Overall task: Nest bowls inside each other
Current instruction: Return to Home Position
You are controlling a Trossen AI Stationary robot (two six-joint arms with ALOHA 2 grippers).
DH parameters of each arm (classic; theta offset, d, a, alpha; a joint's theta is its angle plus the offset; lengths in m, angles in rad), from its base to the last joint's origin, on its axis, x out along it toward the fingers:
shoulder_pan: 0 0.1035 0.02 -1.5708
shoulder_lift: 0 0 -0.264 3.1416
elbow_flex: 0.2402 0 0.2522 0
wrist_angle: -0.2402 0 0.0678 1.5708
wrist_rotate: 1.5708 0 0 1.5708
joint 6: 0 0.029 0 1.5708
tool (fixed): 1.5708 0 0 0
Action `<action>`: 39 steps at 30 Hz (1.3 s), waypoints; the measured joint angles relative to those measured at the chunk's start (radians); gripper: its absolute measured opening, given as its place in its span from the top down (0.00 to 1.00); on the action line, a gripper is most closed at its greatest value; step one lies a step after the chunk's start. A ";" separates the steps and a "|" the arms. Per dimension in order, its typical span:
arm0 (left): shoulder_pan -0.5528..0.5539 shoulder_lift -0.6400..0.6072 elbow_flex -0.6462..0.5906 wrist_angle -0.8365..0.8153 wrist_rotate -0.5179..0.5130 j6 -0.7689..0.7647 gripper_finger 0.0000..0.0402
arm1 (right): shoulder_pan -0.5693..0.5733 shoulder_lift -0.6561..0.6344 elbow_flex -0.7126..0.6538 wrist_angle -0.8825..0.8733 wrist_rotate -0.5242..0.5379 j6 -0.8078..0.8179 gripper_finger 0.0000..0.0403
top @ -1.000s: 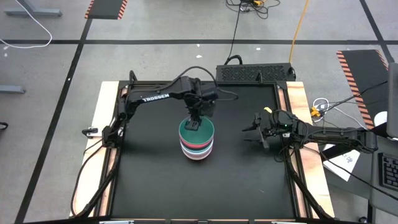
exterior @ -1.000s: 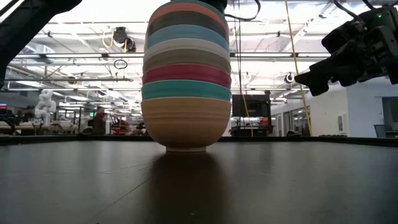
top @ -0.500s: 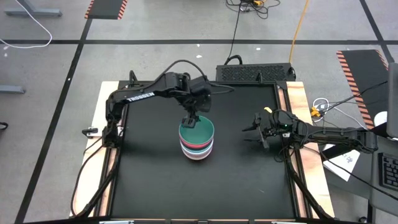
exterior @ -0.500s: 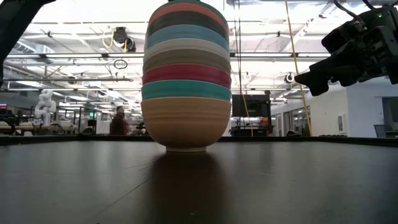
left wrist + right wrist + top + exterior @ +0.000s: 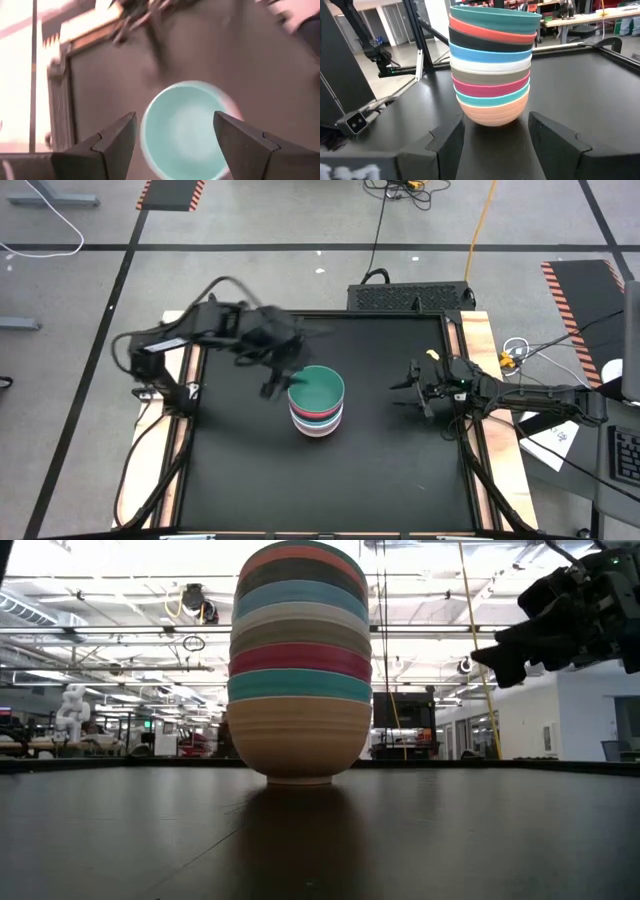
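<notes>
We see the stack of bowls (image 5: 316, 415) mid-way across the table (image 5: 400, 470), with the green bowl (image 5: 318, 388) topmost. Our left gripper (image 5: 273, 386) hangs just beside the stack's left, its fingers spread wide and empty. Our right gripper (image 5: 409, 388) sits well apart on the right, also parted and empty.

stack of nested bowls (image 5: 316, 405) on table (image 5: 380, 470), frame centre in high view | left gripper (image 5: 273, 386) just left of stack, over table's left half | right gripper (image 5: 412, 388) well right of stack, near table's right edge | vented box (image 5: 410, 297) behind table, upper centre
</notes>
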 joint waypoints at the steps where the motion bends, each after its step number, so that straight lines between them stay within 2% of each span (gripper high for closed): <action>1: -0.027 -0.017 0.000 0.005 0.000 0.000 0.33 | 0.000 -0.001 0.000 0.004 0.000 0.002 0.48; 11: -0.262 -0.121 -0.005 -0.033 -0.087 -0.092 0.33 | 0.000 -0.007 0.000 0.053 0.000 0.017 0.48; 16: -0.351 -0.130 -0.014 -0.011 -0.076 -0.094 0.33 | 0.000 -0.010 0.014 0.037 0.000 0.018 0.48; 20: -0.397 -0.131 -0.119 0.135 -0.010 -0.035 0.33 | 0.000 -0.010 0.015 0.044 0.000 0.014 0.48; 22: -0.403 -0.129 -0.196 0.222 -0.023 0.010 0.33 | 0.000 -0.010 0.015 0.044 0.000 0.010 0.48; 24: -0.382 -0.129 -0.276 0.256 -0.093 0.058 0.33 | 0.000 -0.010 0.015 0.048 0.000 0.009 0.48; 26: -0.322 -0.135 -0.346 0.277 -0.167 0.062 0.33 | 0.000 -0.010 0.015 0.056 0.000 0.011 0.48; 28: -0.235 -0.147 -0.410 0.302 -0.172 0.050 0.33 | 0.000 -0.010 0.016 0.059 0.000 0.023 0.48; 30: -0.145 -0.166 -0.476 0.353 -0.079 0.052 0.33 | 0.000 -0.012 0.016 0.059 -0.001 0.031 0.48; 34: 0.004 -0.222 -0.640 0.520 0.249 0.111 0.33 | 0.000 -0.013 0.016 0.052 -0.004 0.047 0.48; 39: 0.092 -0.316 -0.886 0.821 0.580 0.184 0.33 | 0.000 -0.014 0.016 0.050 -0.026 0.069 0.48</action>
